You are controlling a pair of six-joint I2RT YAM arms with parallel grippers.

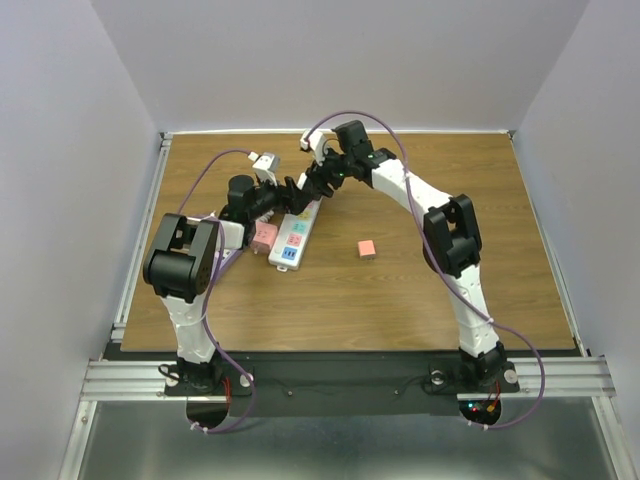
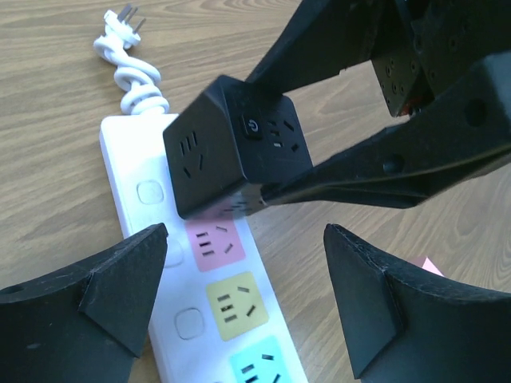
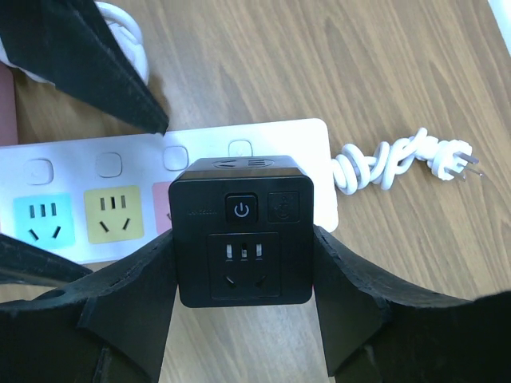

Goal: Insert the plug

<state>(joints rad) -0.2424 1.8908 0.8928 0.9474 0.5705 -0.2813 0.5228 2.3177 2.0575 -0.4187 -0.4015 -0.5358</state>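
Note:
My right gripper [image 3: 243, 271] is shut on the plug, a black cube [image 3: 243, 231] with a power button and its own socket on top. The cube [image 2: 231, 148] hangs tilted just over the white power strip [image 2: 128, 167], half covering the pink socket [image 2: 214, 243]. Its prongs are hidden, so I cannot tell whether they touch the strip. Further along the strip [image 3: 263, 140] lie a yellow socket [image 2: 233, 297] and a cyan socket [image 2: 263, 367]. My left gripper [image 2: 243, 295] stands open above the strip, one finger on each side, holding nothing. From above, both grippers meet over the strip [image 1: 293, 238].
The strip's coiled white cord [image 3: 399, 159] ends in a bare plug lying on the wooden table [image 1: 420, 290]. A small pink block [image 1: 367, 248] lies right of the strip. Another pink object [image 1: 264, 236] sits against the strip's left side. Grey walls enclose the table.

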